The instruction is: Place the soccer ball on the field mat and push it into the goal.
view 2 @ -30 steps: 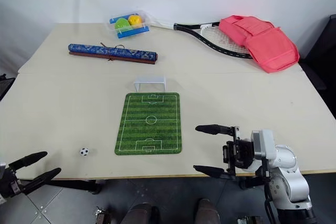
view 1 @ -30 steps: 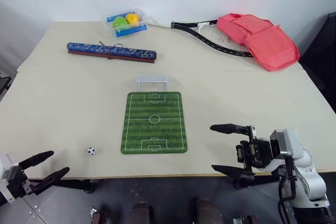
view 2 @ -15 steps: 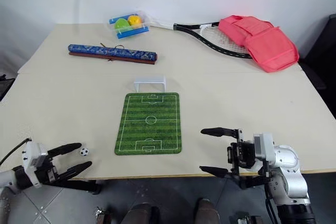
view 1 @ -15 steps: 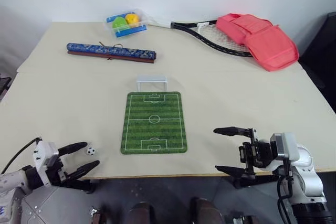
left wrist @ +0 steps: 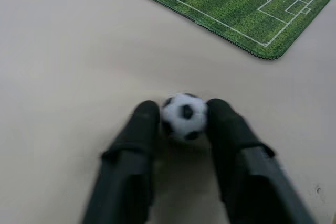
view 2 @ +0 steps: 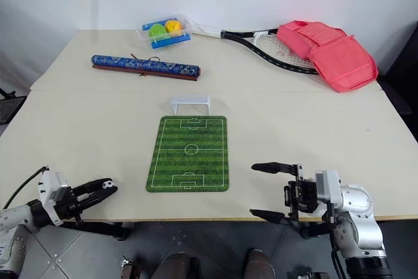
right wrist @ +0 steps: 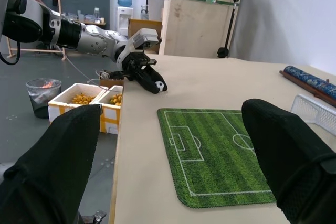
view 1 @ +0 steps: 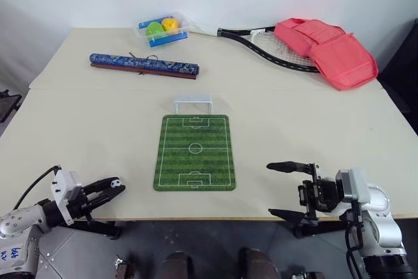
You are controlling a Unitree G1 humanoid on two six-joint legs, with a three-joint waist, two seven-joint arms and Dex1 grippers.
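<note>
path: bare table (view 1: 98, 135) beside field mat (view 1: 194, 151) | obstacle: none

Matt, grass-textured field mat (view 1: 194, 152)

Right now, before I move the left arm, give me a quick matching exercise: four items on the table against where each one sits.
Items:
1. soccer ball
2. goal
3. field mat
4. pink bag

Places:
A. at the mat's far end
B. far right corner, over the racket head
C. between the left end effector's fingers
D. middle of the table

Pairs: 1-C, 2-A, 3-D, 4-B
</note>
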